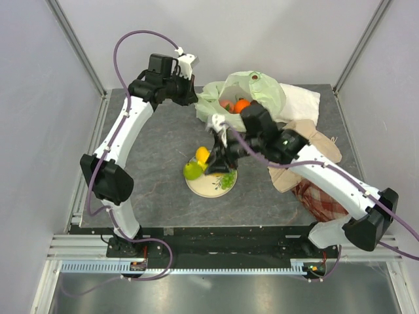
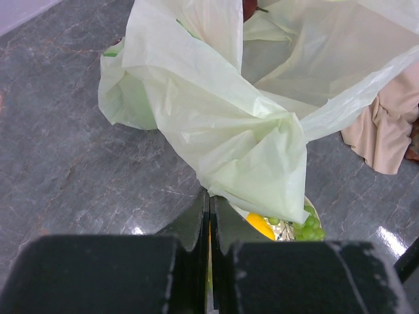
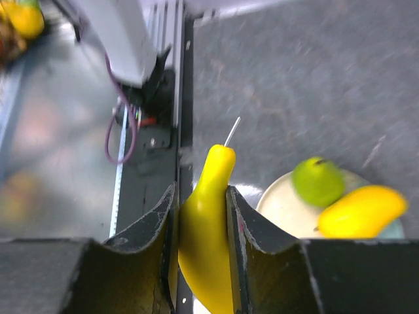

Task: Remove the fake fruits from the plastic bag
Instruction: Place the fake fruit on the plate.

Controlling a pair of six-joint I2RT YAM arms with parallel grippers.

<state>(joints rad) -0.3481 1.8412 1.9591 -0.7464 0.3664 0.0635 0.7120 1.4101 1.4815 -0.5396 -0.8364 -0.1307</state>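
Observation:
The pale-green plastic bag (image 1: 252, 88) lies at the back of the table with an orange (image 1: 241, 104) and a pink peach (image 1: 226, 103) showing in its mouth. My left gripper (image 1: 192, 98) is shut on a fold of the bag (image 2: 216, 111), which meets my fingertips (image 2: 209, 196). My right gripper (image 1: 219, 159) is shut on a yellow banana (image 3: 206, 229) high above the plate (image 1: 204, 188). On the plate lie a yellow mango (image 1: 203, 154), a green apple (image 1: 192, 171) and green grapes (image 1: 228, 180). The apple (image 3: 319, 181) and mango (image 3: 360, 210) also show in the right wrist view.
A white cloth (image 1: 298, 101), a beige cloth (image 1: 314, 140) and a plaid cloth (image 1: 321, 199) lie at the right of the table. A dark fruit (image 2: 250, 6) shows at the bag's far side. The table's near edge and metal rails (image 3: 167, 98) lie beyond the banana.

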